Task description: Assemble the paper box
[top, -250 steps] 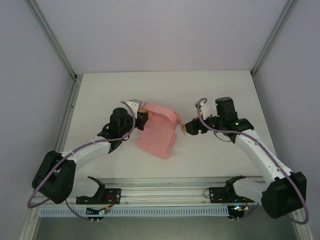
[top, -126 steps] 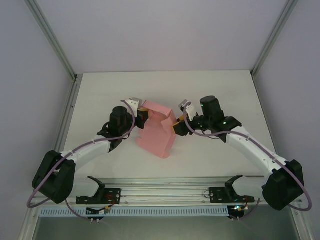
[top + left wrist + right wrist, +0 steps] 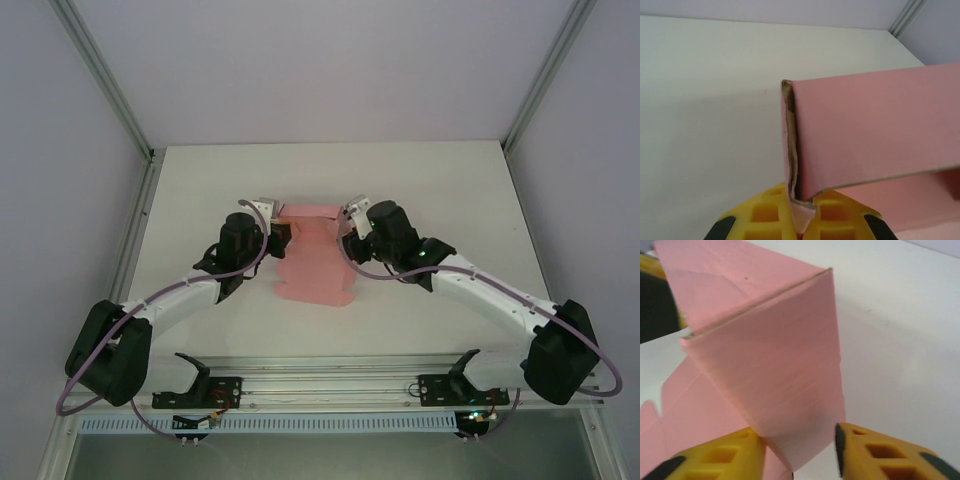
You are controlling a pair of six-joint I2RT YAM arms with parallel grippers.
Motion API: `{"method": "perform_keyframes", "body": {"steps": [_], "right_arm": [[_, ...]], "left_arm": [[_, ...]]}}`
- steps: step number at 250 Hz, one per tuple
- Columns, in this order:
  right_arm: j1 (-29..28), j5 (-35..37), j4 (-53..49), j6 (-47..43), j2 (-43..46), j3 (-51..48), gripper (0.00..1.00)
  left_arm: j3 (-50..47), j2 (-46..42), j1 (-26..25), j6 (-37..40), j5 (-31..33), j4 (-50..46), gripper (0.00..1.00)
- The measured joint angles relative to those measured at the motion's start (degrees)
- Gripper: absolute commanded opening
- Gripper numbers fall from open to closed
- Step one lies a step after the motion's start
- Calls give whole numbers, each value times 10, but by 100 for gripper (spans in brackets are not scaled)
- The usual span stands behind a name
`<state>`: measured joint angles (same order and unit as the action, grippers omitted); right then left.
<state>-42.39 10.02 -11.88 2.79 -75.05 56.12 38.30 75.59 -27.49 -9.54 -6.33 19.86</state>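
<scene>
Light, floppy pink paper box (image 3: 312,270) is held up over mid-table. Left gripper (image 3: 801,220) is pinching its ten o'clock edge; right gripper (image 3: 799,452) is straddling the two o'clock flap, clamping unclear. Probably best held near creases.

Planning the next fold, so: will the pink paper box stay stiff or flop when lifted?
Probably light and floppy: the paper box is thin sheet, seen edge-on. It likely hinges at its creases, so the left gripper pinching one edge probably won't keep it rigid.
</scene>
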Motion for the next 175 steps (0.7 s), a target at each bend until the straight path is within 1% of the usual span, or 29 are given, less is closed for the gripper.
{"method": "perform_keyframes", "body": {"steps": [11, 22, 42, 59, 76, 102, 121, 153, 175], "right_arm": [[-9, 27, 3, 5, -11, 4, 26], [-19, 57, 7, 10, -24, 11, 22], [-32, 113, 8, 16, -48, 22, 18], [-42, 164, 11, 29, -67, 32, 10], [-46, 217, 20, 47, -82, 40, 0], [-52, 280, 33, 69, -102, 50, 0], [-59, 313, 37, 78, -121, 64, 0], [-68, 345, 35, 102, -151, 98, 0], [-70, 374, 9, 133, -173, 133, 0]], "left_arm": [[0, 0, -3, -1, 7, -6, 0], [2, 0, -9, -3, 19, -18, 0], [18, 0, -24, -26, 61, -61, 0], [39, -3, -44, -52, 101, -102, 0], [55, -13, -66, -82, 136, -141, 0], [80, -31, -104, -127, 187, -204, 0], [111, -32, -125, -167, 229, -263, 0], [195, -13, -142, -253, 285, -399, 0], [253, 13, -150, -307, 306, -471, 0]]}}
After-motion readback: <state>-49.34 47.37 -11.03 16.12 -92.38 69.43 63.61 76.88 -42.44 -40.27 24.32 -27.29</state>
